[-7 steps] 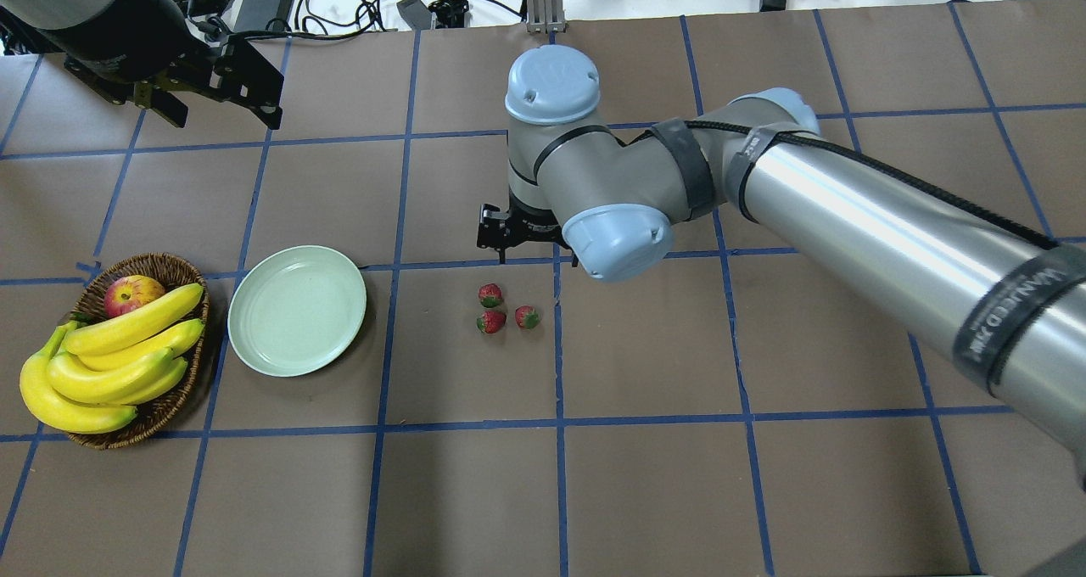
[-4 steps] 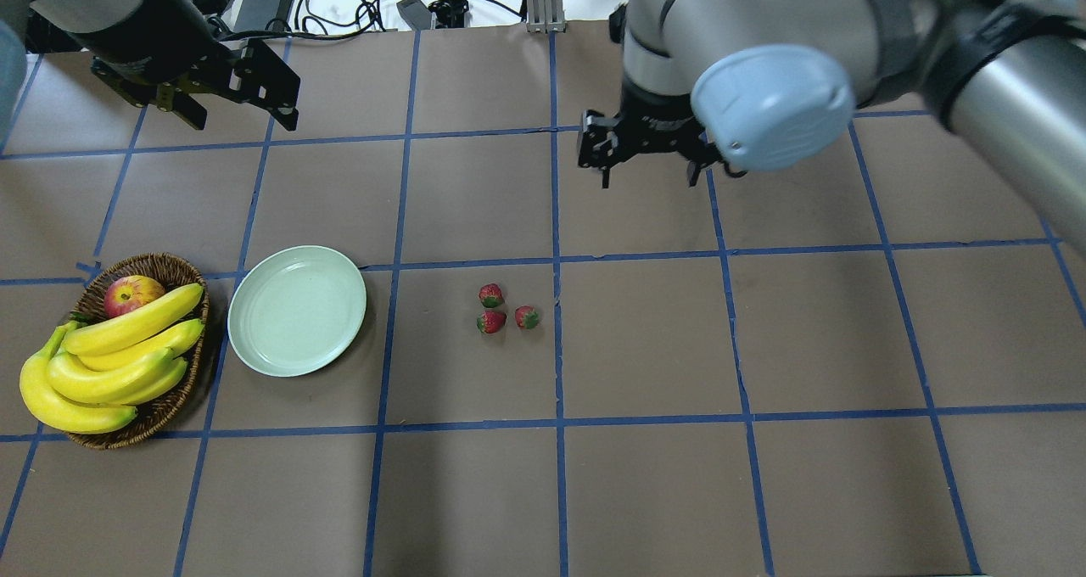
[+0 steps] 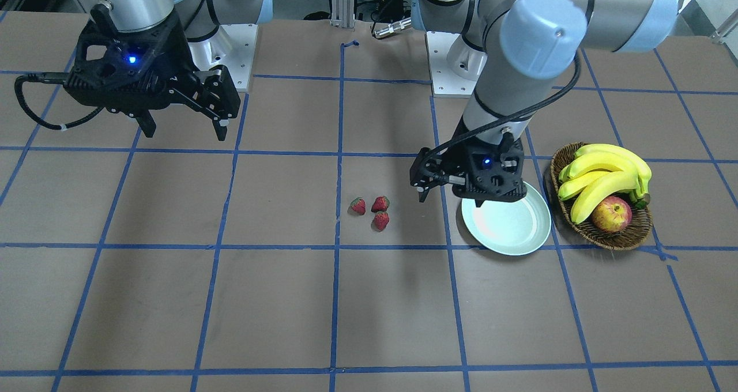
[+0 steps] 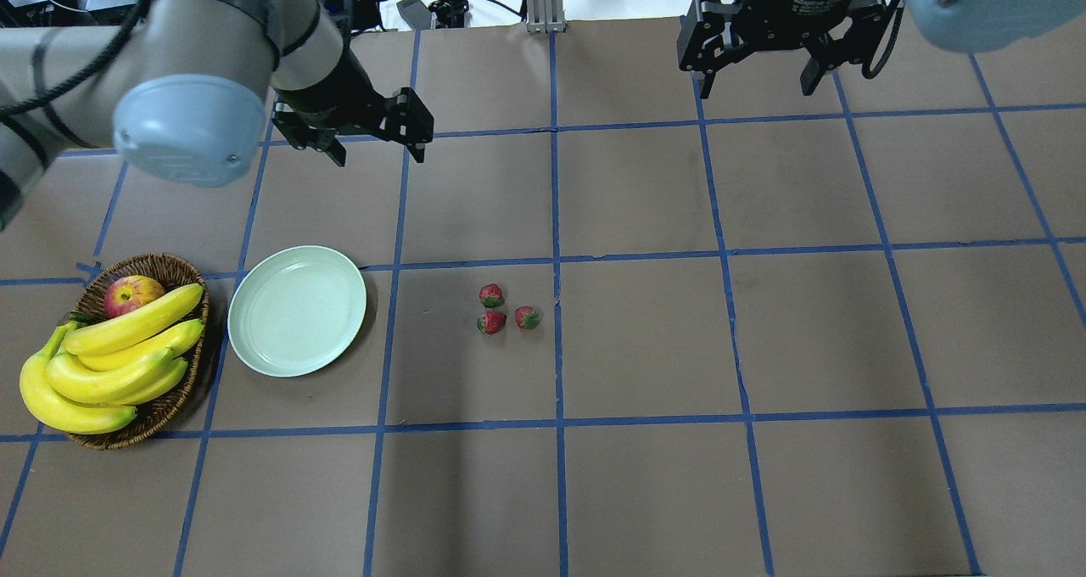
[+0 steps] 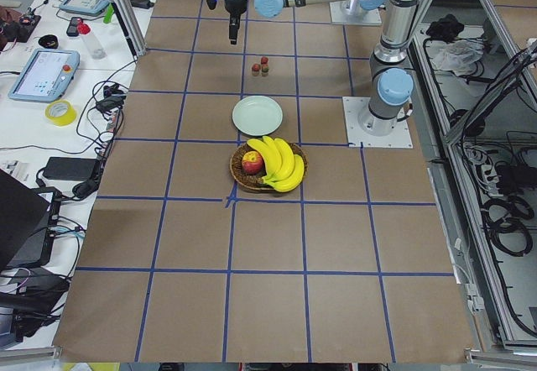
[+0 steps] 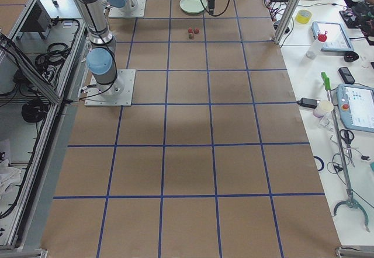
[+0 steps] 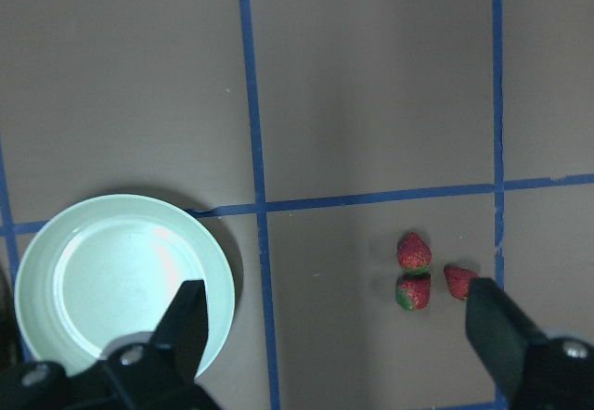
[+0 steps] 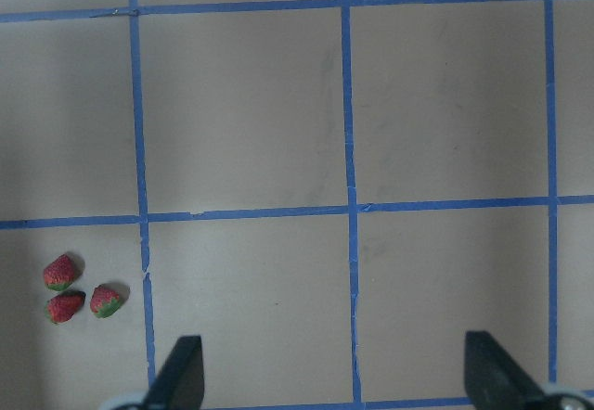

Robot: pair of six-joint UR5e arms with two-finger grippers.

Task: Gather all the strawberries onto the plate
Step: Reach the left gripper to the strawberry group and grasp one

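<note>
Three strawberries (image 4: 491, 322) lie close together in a little bunch on the brown bench (image 4: 645, 492). Two of them sit almost one behind the other and the third sits just beside them, next to a blue tape line (image 4: 557, 365). All three are on the bench, not on the plate (image 4: 297, 311). The pale green plate lies flat and shiny, apart from the berries, on the robot's left side of them. Just beside the plate, on its other side, stands a brown wicker basket (image 4: 164, 263) with a bunch of yellow bananas (image 4: 119, 352) and a red and yellow apple (image 4: 131, 293) in it. The left tool (image 4: 377, 140) hangs in the air above the bench with its two fingers spread wide, and it holds nothing. In the left wrist view the plate shows under one black finger (image 7: 186, 322) and the berries show close to the other one. The right tool (image 4: 751, 72) hangs up high too, well apart from the berries and the plate, out toward the far edge of the bench. Its fingers are also spread wide with nothing between them. In the right wrist view the berries are small, down in the lower left corner.
</note>
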